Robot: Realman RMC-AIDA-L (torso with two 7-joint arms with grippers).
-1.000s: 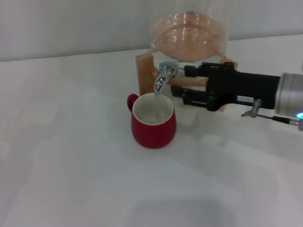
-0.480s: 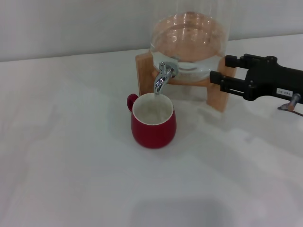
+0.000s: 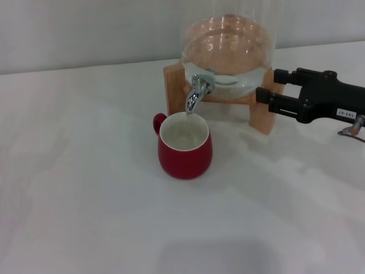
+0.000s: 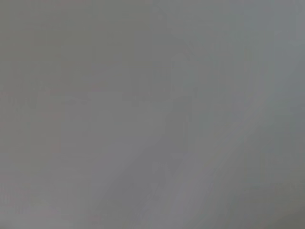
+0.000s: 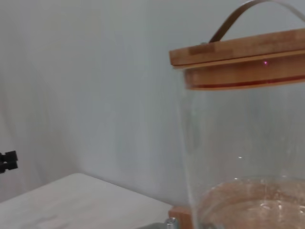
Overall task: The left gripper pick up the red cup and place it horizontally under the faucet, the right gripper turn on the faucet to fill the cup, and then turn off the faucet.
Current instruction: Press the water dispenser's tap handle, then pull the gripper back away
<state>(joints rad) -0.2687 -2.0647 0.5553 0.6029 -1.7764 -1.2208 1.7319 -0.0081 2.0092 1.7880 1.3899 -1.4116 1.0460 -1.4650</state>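
Observation:
The red cup [image 3: 185, 149] stands upright on the white table, its cream inside facing up and its handle to the left. The chrome faucet [image 3: 198, 93] hangs just above the cup's far rim; a sliver of the faucet [image 5: 169, 222] also shows in the right wrist view. My right gripper [image 3: 267, 87] is open and empty, level with the faucet and well to its right, in front of the stand's right leg. My left gripper is out of the head view, and the left wrist view shows only plain grey.
The glass jar [image 3: 231, 48] with amber liquid sits on a wooden stand [image 3: 174, 85] behind the cup. The right wrist view shows the jar [image 5: 248, 143] and its wooden lid [image 5: 238, 59]. A small black object [image 5: 7, 161] sits at that view's edge.
My right gripper has drawn back to the right, away from the faucet, and stays open. The cup and the faucet have not moved.

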